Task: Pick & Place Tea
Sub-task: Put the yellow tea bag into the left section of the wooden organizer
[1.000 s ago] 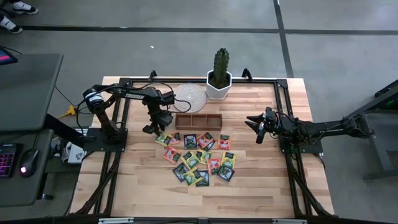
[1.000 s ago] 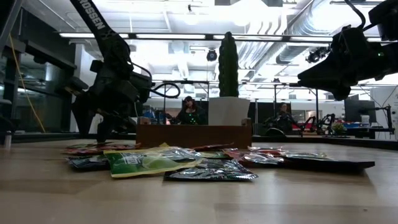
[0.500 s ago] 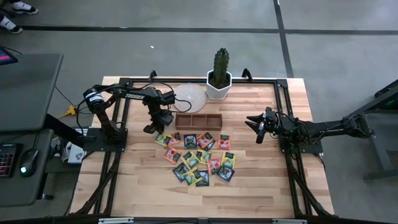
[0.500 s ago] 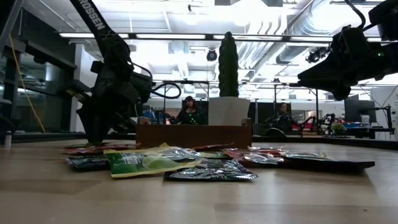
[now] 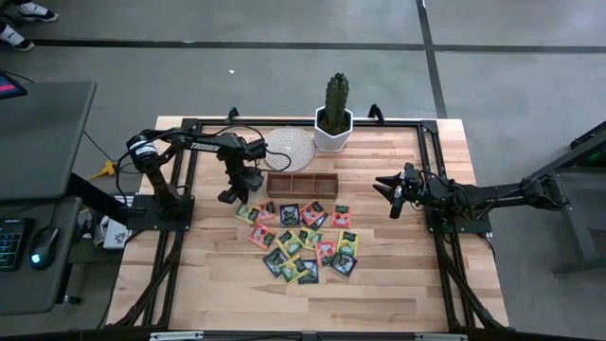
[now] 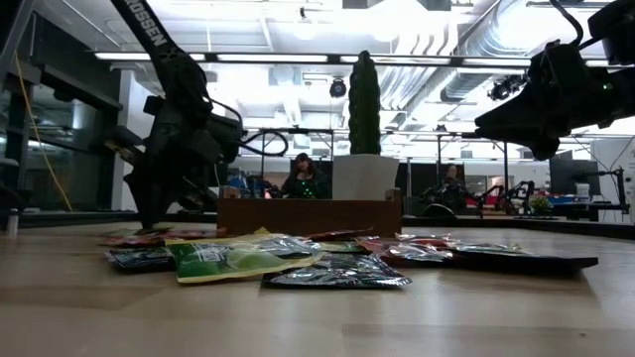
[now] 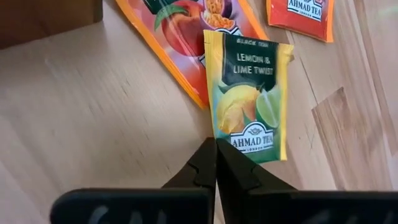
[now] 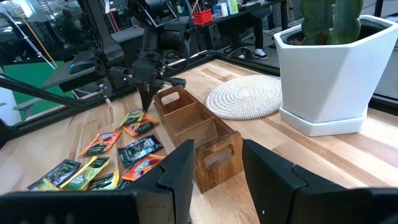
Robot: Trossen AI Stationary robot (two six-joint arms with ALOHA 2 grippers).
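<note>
Robotics lab: framed workbench, exposed ceiling ducts

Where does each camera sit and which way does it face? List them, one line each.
High: overhead, straight down on table; shows left gripper, right gripper.
Low: tabletop height, level across tea packets to tray; arms enter from above.
Left wrist: past own fingers, shut on yellow packet.
Right wrist: past own open fingers toward tray, cactus pot.
Shared: high and low both show tray.

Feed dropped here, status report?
Left gripper shut on yellow tea packet beside tray. Right gripper open, waiting. Nothing blocking.
</note>
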